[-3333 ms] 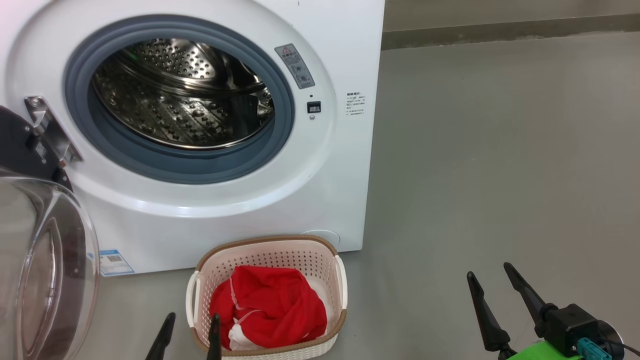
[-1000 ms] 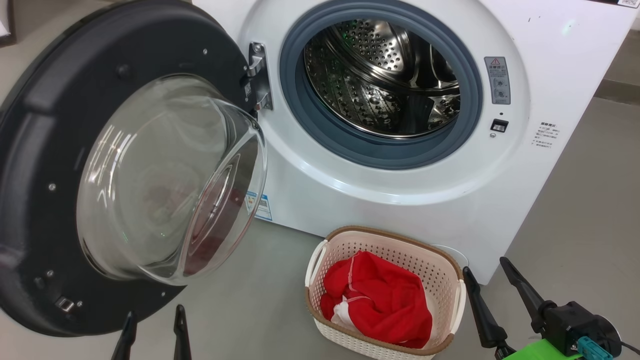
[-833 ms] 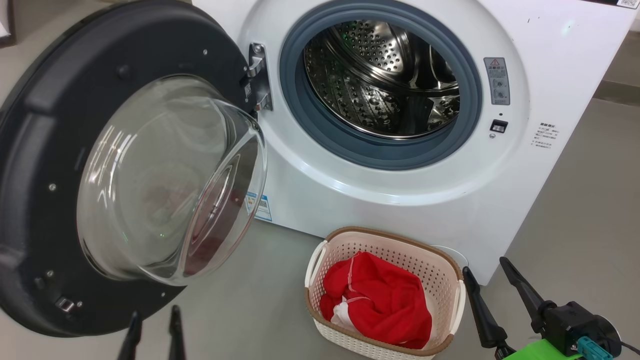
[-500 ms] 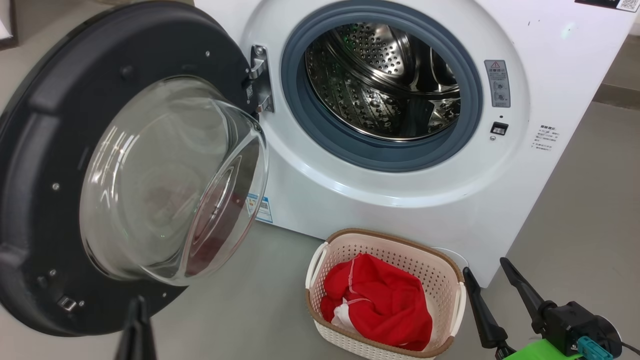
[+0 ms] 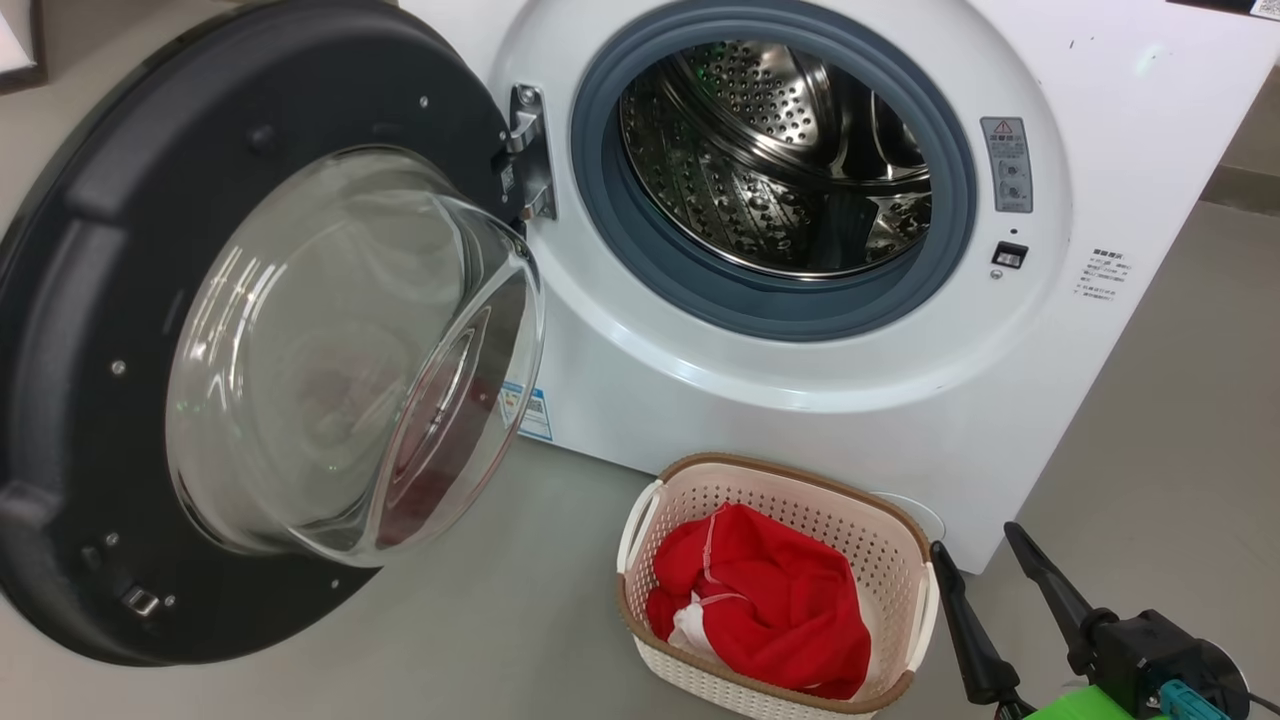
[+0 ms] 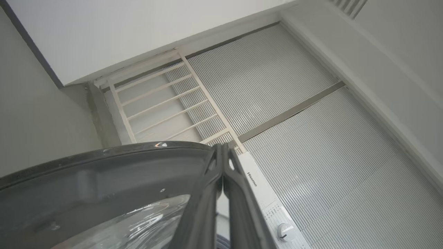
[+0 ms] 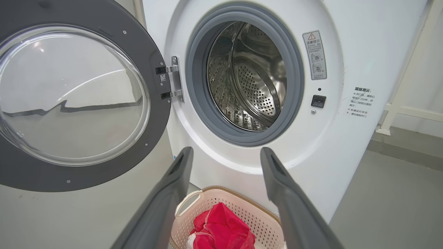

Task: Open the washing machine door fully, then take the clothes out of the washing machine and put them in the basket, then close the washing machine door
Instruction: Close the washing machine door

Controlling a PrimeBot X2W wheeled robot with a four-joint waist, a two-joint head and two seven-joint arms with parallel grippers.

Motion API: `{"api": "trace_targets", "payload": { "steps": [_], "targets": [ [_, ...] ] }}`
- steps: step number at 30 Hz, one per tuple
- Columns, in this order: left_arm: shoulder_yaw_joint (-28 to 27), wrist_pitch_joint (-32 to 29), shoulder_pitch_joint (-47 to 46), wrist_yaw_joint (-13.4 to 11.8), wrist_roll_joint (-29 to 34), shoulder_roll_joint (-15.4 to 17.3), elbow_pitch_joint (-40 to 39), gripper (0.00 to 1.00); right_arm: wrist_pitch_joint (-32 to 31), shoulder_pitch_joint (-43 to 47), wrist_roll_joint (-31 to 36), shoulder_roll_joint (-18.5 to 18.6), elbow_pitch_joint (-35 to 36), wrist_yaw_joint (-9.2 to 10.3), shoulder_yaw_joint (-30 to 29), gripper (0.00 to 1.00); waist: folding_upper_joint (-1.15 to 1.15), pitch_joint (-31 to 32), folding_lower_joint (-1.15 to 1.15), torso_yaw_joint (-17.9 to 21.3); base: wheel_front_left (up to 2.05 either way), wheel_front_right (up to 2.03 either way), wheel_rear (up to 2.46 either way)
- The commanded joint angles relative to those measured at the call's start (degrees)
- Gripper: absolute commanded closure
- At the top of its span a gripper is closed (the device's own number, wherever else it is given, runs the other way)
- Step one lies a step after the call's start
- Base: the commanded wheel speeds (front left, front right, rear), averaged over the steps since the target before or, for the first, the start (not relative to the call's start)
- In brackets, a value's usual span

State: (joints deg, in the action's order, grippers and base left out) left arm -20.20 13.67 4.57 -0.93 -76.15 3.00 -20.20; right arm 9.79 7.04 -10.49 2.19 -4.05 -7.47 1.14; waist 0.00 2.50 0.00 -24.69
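The white washing machine (image 5: 820, 390) stands with its steel drum (image 5: 780, 160) bare inside. Its round black washing machine door (image 5: 90, 330) hangs wide open to the left, glass bowl (image 5: 350, 350) bulging toward me. On the floor in front sits the cream basket (image 5: 800, 490) with the red clothes (image 5: 770, 610) piled in it. My right gripper (image 5: 985, 560) is open at the lower right, just right of the basket. In the left wrist view my left gripper (image 6: 223, 152) is shut with nothing between its fingers, close beside the door's dark rim (image 6: 104, 155). The right wrist view looks at the drum (image 7: 249, 79), the door (image 7: 79, 100) and the basket (image 7: 221, 207).
Bare grey floor (image 5: 1180, 400) lies to the right of the machine and in front of the door (image 5: 500, 620). A white rail frame (image 7: 405, 107) stands beside the machine's right side. Ribbed wall panels (image 6: 311, 121) rise behind the machine.
My left gripper has shut and risen, and is now out of the head view. The head camera has shifted slightly. The right gripper, door and basket have stayed put.
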Motion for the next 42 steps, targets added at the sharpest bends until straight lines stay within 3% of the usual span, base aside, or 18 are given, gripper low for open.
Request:
{"api": "trace_targets", "payload": {
  "steps": [1, 9, 17, 27, 42],
  "targets": [
    [-4.63, -0.87, -3.64, 0.81, -3.03, 2.39, 0.2, 1.0, -0.02, -1.24, -0.11, 0.69, 1.74, -0.02, 1.26, 0.0, 0.0, -0.13, 0.0, -0.03, 0.0, 0.0, 0.0],
    [-13.98, -5.77, -9.64, 1.17, -13.82, 11.17, 14.03, 1.0, -0.02, -1.76, -0.03, 0.69, 1.69, -0.02, 1.24, 0.0, 0.0, -0.68, 0.0, 0.6, 0.0, 0.0, 0.0],
    [-14.46, -9.81, -12.17, 1.48, -15.69, 16.18, 24.98, 1.0, -0.28, -1.97, 0.13, 0.69, 1.78, -0.02, 1.28, 0.0, 0.0, -1.01, 0.0, 1.4, 0.0, 0.0, 0.0],
    [-10.26, -17.88, -13.69, 2.52, -17.9, 18.15, 33.78, 1.0, -0.61, -2.18, 0.35, 0.69, 2.05, -0.02, 1.23, 0.0, 0.0, -1.62, 0.0, 2.2, 0.0, 0.0, 0.0],
    [-6.82, -24.04, -14.64, 3.66, -18.95, 18.69, 37.59, 1.0, -0.94, -2.51, 0.48, 0.69, 2.23, -0.02, 1.28, 0.0, 0.0, -2.29, 0.0, 2.7, 0.0, 0.0, 0.0]
  ]
}}
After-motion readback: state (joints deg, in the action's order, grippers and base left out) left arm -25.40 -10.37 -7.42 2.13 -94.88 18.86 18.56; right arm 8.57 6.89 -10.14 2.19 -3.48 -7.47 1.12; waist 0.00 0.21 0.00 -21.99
